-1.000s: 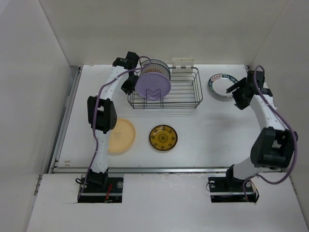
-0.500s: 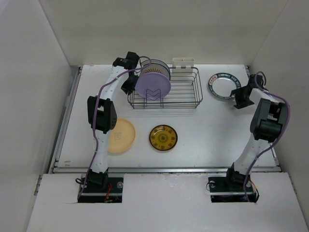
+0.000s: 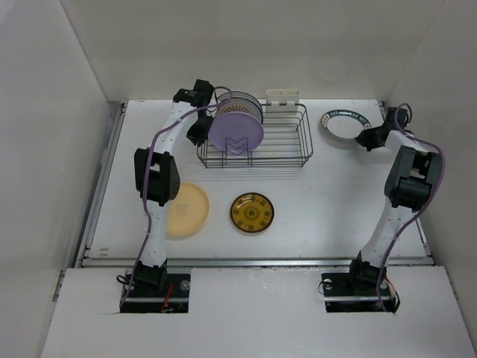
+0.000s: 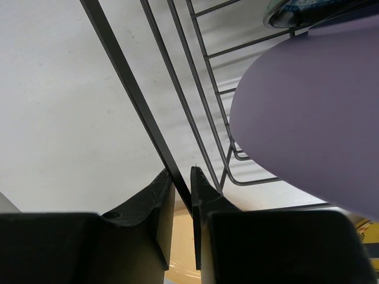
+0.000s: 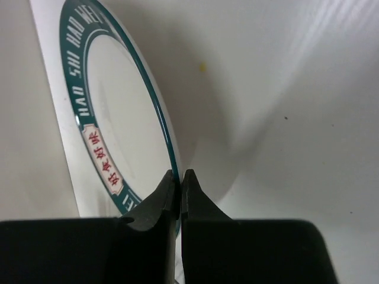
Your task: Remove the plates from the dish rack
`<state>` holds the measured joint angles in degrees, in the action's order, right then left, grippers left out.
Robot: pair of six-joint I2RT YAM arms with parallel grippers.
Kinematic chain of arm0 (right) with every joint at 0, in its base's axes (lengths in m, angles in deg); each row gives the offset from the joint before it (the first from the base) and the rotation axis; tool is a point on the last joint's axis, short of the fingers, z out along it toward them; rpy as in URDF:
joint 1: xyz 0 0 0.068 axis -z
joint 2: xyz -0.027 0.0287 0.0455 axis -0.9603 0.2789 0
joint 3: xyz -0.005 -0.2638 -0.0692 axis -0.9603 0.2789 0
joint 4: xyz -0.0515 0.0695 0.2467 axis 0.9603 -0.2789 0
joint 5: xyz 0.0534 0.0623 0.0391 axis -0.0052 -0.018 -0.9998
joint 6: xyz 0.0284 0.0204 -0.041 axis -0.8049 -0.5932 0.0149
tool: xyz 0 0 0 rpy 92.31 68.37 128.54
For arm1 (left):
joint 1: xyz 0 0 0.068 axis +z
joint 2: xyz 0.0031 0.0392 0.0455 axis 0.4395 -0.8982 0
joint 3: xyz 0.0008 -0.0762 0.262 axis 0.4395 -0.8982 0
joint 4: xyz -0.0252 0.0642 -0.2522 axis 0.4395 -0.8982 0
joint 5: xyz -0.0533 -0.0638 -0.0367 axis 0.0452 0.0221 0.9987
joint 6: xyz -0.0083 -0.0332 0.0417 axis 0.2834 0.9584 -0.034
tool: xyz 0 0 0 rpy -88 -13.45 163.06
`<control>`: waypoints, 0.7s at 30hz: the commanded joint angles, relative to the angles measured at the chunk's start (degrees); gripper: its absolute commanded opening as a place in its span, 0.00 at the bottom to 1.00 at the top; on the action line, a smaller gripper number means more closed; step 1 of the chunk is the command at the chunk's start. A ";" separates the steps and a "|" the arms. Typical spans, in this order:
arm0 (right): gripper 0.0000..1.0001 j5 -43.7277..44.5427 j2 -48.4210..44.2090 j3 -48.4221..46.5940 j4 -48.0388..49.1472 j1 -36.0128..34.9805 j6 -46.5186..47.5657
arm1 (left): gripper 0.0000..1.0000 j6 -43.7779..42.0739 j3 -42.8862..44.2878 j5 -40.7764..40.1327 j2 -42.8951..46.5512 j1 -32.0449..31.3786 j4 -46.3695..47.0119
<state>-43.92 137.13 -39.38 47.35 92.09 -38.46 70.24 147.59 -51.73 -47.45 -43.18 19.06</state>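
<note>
Already two plates lie flat on the counter (image 3: 320, 201) in the lower left of the top view: a pale yellow plate (image 3: 186, 210) and, just right of it, a small ochre plate (image 3: 252, 212). Above them, the left arm's fingers (image 4: 155, 198) are clenched on a dark rim wire at the left end of the dish rack (image 3: 287, 142), apparently steadying it. A lavender plate (image 3: 235, 133) stands on edge in the rack's left half, with at least one more plate (image 3: 247, 101) upright behind it. A white cup (image 3: 283, 95) hangs on the far rim. At the upper right, well apart from the rack, a teal-rimmed white plate (image 3: 341, 124) is pinched at its right edge by the right arm's fingers (image 5: 163, 198). It looks tilted, and I cannot tell whether its far edge touches the counter. The step in hand seems to be tilting this plate up to shift it. Next it needs lowering flat, then letting go without dragging it, before going to the lavender plate, which must lift straight up clear of the prongs.
</note>
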 commanded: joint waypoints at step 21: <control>0.00 -0.27 -55.02 48.78 -14.45 1.14 0.99 | 0.00 0.25 1.24 4.67 1.91 -0.30 1.99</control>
<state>-42.82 87.64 3.17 37.93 92.96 -33.28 71.51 147.74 -49.63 -47.45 -42.48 18.95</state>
